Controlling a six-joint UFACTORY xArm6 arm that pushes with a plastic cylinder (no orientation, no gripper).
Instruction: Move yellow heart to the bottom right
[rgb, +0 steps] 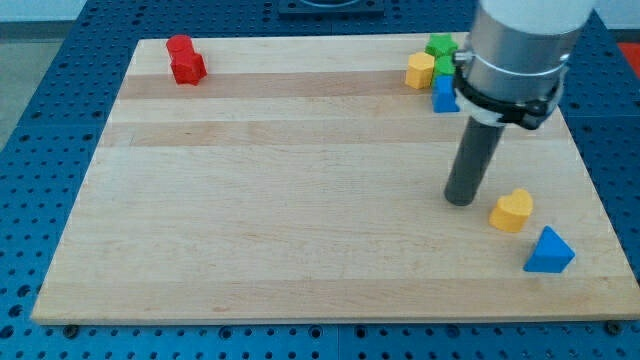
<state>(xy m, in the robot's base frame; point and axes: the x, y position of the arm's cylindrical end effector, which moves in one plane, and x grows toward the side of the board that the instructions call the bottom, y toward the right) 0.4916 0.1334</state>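
Note:
The yellow heart (512, 210) lies on the wooden board (300, 200) near the view's bottom right, just up and left of the blue triangle (549, 251). My tip (460, 200) rests on the board a short way to the left of the heart, with a small gap between them. The rod rises from it to the arm's grey body at the view's top right.
At the view's top right sit a yellow block (420, 71), a green block (440, 46), a second green block mostly hidden by the arm, and a blue block (443, 95), partly hidden. Two red blocks (185, 60) sit at the top left.

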